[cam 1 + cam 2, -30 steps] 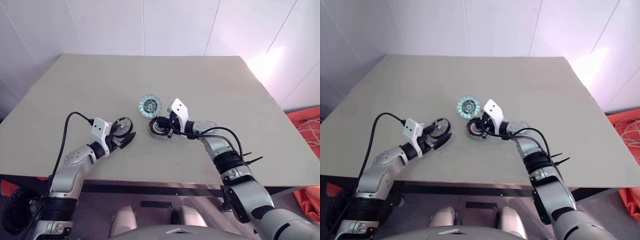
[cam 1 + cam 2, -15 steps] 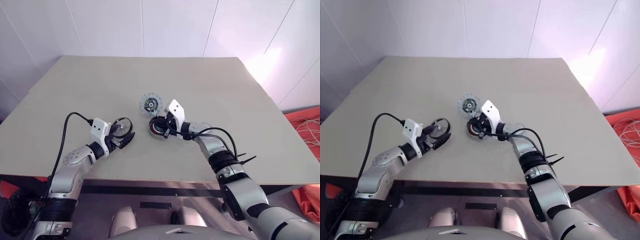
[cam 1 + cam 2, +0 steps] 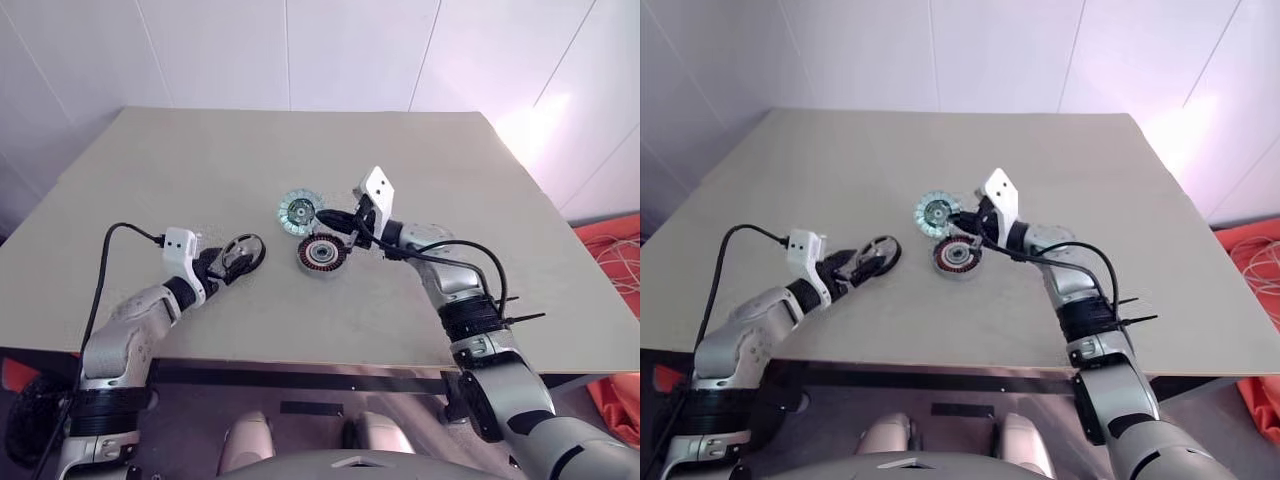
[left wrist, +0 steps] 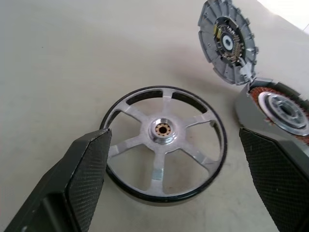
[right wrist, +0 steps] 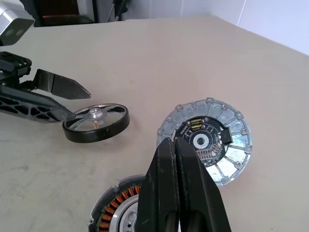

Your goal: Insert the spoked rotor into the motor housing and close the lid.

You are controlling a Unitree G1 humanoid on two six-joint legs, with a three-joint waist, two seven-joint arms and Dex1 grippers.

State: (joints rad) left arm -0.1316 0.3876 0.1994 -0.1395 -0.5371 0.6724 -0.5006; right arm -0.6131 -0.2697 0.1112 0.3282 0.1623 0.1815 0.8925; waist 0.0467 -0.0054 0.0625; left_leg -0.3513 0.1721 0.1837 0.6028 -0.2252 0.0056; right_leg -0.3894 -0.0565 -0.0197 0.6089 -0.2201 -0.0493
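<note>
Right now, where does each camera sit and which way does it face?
Head pair: up on the head, looking down over both arms at the table.
Left wrist: low behind the open left claw, facing the spoked rotor between its fingers.
Right wrist: above the shut right claw, facing the lid and motor housing.
All views share those three parts.

Spoked rotor (image 3: 243,252) left of motor housing (image 3: 321,254); lid (image 3: 299,212) behind.

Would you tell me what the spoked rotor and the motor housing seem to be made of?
Spoked rotor: likely bare aluminium, matte silver spokes, with a glossy black rim. Motor housing: dark ring holding reddish coils, probably copper wire, around a silvery metal hub.
</note>
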